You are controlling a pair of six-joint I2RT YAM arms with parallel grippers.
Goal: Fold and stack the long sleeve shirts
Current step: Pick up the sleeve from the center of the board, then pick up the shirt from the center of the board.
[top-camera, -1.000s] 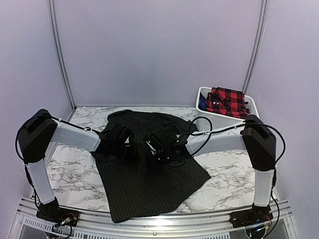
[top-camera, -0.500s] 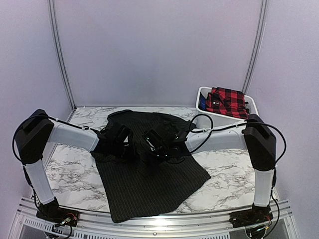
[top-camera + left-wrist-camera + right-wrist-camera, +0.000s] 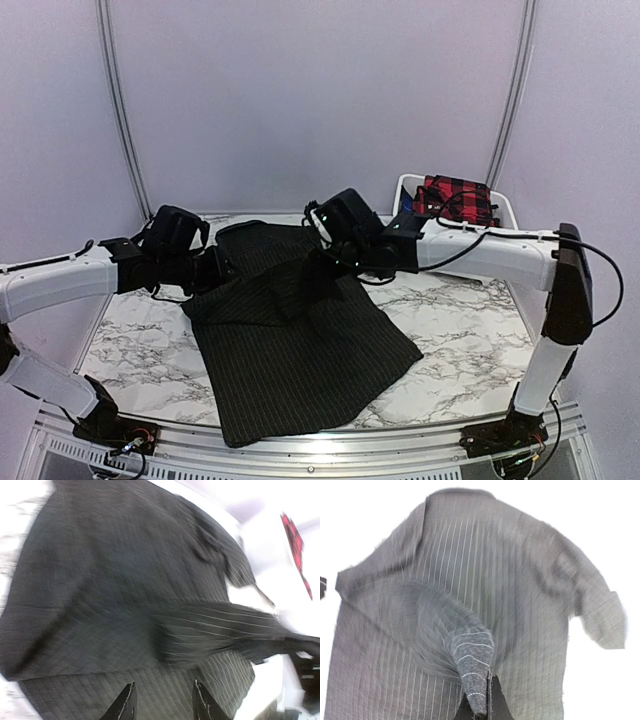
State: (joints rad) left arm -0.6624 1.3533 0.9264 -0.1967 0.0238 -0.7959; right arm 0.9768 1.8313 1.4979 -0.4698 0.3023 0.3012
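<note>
A: Where's the black pinstriped shirt [image 3: 300, 350]?
B: Spread over the middle of the table [image 3: 140, 350], hem at the near edge. The right gripper [image 3: 482, 707] is clamped on a raised fold of it.
A: And the left gripper [image 3: 163, 685]?
B: Fingers parted, holding nothing, above the shirt's left side. The plaid shirt [image 3: 455, 203] lies in the bin [image 3: 500, 215] at the far right corner.
</note>
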